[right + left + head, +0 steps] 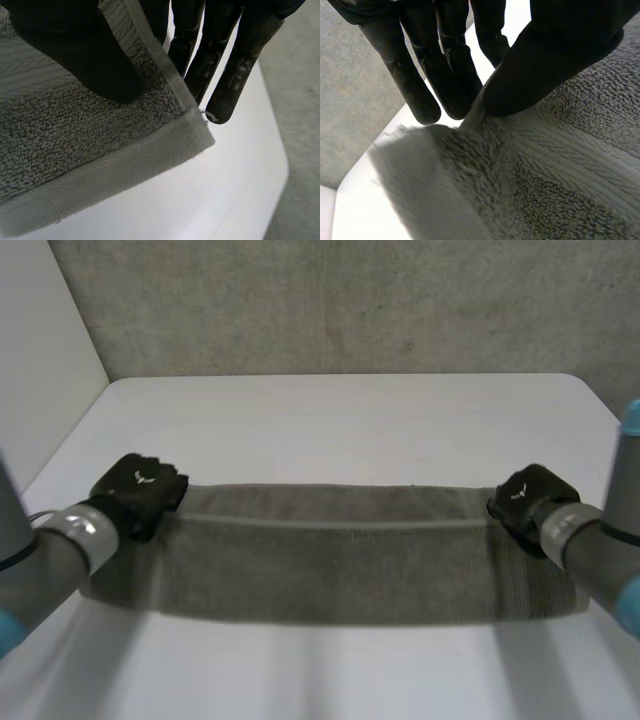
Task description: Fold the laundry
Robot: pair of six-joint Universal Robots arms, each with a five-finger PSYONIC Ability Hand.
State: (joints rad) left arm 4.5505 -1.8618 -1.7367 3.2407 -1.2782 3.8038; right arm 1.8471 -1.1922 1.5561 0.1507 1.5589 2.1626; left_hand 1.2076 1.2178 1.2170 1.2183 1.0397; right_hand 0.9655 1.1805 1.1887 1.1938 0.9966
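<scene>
A grey towel is stretched between my two hands, lifted a little over the white table. My left hand pinches the towel's near left corner; in the left wrist view its thumb presses the towel against the fingers behind it. My right hand holds the near right corner the same way. In the right wrist view the thumb lies on top of the towel near its hemmed corner, with the fingers behind the cloth.
Behind the table stands a grey concrete wall, and a white panel closes off the left side. The table's far edge runs just under the wall.
</scene>
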